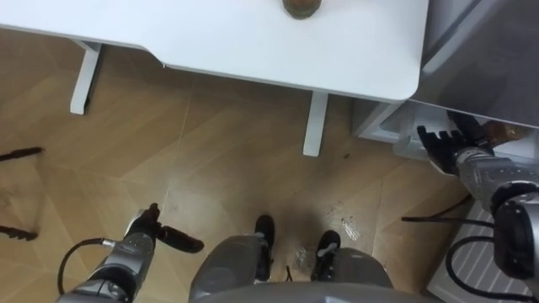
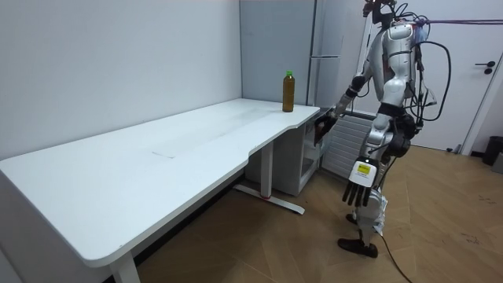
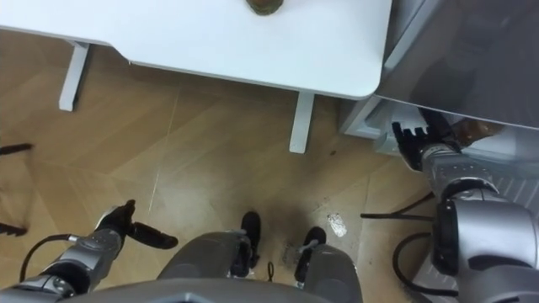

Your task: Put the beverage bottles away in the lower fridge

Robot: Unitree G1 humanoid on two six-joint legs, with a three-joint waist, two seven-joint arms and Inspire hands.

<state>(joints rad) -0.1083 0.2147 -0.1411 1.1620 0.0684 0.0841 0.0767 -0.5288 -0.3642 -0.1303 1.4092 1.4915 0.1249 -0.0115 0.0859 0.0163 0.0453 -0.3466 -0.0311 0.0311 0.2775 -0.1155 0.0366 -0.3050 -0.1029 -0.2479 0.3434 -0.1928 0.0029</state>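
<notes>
While reaching low on the fridge (image 1: 488,59) at the right with the right hand (image 1: 440,143), fingers straight, holds nothing. Left hand (image 1: 143,234) low, loose, open. Bottle (image 1: 300,7) on the table (image 1: 253,42), far side. May slip off the door, or bump the table and tip the bottle.

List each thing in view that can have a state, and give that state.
Bottle: upright on the table, capped.
Lower fridge: appears open, white inside showing.
Left hand: open, empty, hanging by the robot's side.
Right hand: open, fingers straight at the lower fridge's edge.
</notes>
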